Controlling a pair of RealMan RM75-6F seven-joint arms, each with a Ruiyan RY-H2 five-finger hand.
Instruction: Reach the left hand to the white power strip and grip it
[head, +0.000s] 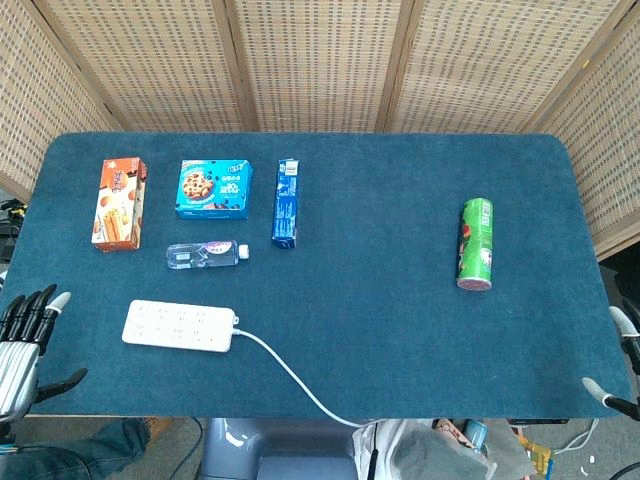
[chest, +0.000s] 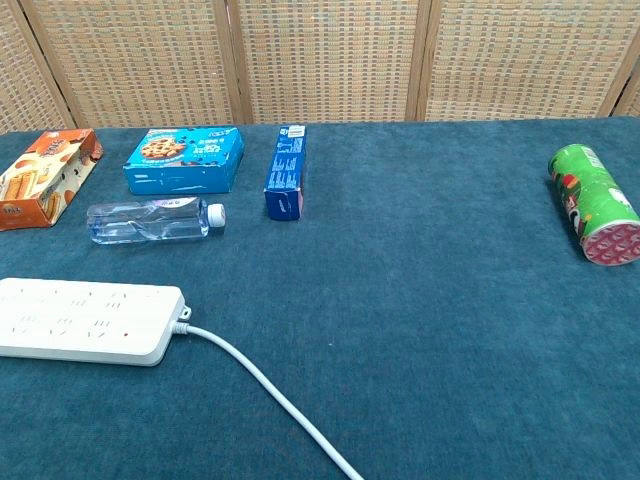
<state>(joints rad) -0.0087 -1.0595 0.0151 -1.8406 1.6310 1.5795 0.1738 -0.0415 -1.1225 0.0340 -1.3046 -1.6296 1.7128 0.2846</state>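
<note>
The white power strip (head: 180, 326) lies flat near the table's front left, its white cord (head: 290, 378) running off the front edge; the chest view shows the power strip (chest: 88, 320) at lower left. My left hand (head: 24, 340) hovers at the table's left front corner, left of the strip and apart from it, fingers spread and holding nothing. Of my right hand (head: 618, 375) only fingertips show at the far right edge of the head view, too little to judge. Neither hand appears in the chest view.
Behind the strip lie a clear water bottle (head: 205, 255), an orange snack box (head: 120, 203), a blue cookie box (head: 214, 189) and a narrow blue box (head: 287, 202). A green can (head: 476, 243) lies on the right. Wicker screens stand behind the blue table (head: 380, 300).
</note>
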